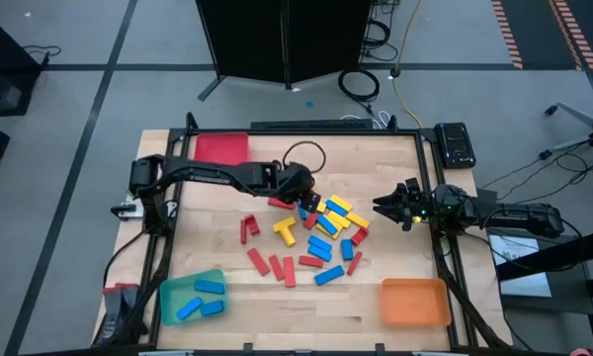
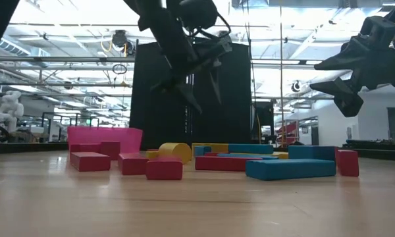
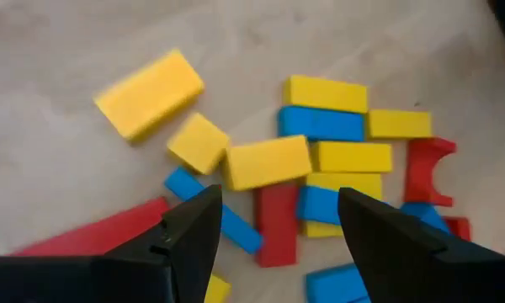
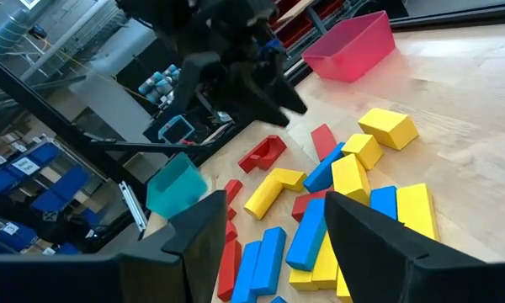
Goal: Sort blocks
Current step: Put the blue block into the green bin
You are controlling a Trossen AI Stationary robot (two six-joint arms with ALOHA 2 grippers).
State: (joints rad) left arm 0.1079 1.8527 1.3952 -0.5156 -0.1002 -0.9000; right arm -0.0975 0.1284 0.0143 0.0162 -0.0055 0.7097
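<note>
Three blue blocks point(image 1: 200, 298) lie in the green tray point(image 1: 168, 294), lower left; most blocks point(image 1: 321, 237) remain mid-worktop. Left end effector point(image 1: 306, 203) and right end effector point(image 1: 383, 206) hang spread, empty.

Red, yellow and blue blocks point(image 2: 289, 168) on wooden table point(image 2: 184, 210), open left claw point(image 2: 201, 89) above.

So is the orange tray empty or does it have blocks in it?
Empty. The high view shows the orange tray with bare floor and no blocks inside.
</note>
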